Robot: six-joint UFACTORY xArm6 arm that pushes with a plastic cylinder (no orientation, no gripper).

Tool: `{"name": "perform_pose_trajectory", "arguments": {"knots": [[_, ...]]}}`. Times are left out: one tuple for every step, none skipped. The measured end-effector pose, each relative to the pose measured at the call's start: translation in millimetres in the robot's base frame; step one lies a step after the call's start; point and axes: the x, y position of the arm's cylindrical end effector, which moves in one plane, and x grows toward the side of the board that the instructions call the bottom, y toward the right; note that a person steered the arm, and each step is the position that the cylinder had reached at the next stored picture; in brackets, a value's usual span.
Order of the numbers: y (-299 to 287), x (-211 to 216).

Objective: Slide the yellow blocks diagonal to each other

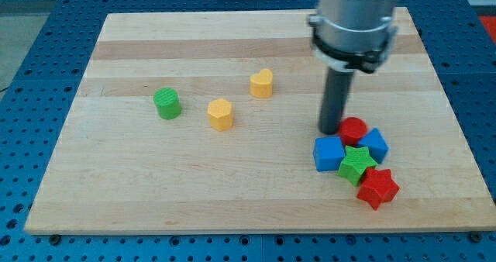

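Observation:
Two yellow blocks lie near the board's middle: a yellow heart-like block (262,84) and, below and to its left, a yellow hexagonal block (221,114). They stand apart on a diagonal line. My tip (331,130) rests well to their right, just left of the red round block (354,129) and just above the blue cube (329,153).
A green cylinder (167,103) stands left of the yellow hexagonal block. A cluster sits at the lower right: a second blue block (376,144), a green star (357,164) and a red star (377,187). The wooden board (116,200) ends close below that cluster.

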Motion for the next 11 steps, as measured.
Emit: {"name": "perform_pose_trajectory", "arguments": {"knots": [[-35,-28],[-14,-84],[-26,-139],[-107,-138],[-117,-85],[-98,-55],[-102,-43],[-126,-43],[-135,-43],[-118,-3],[-60,39]]}}
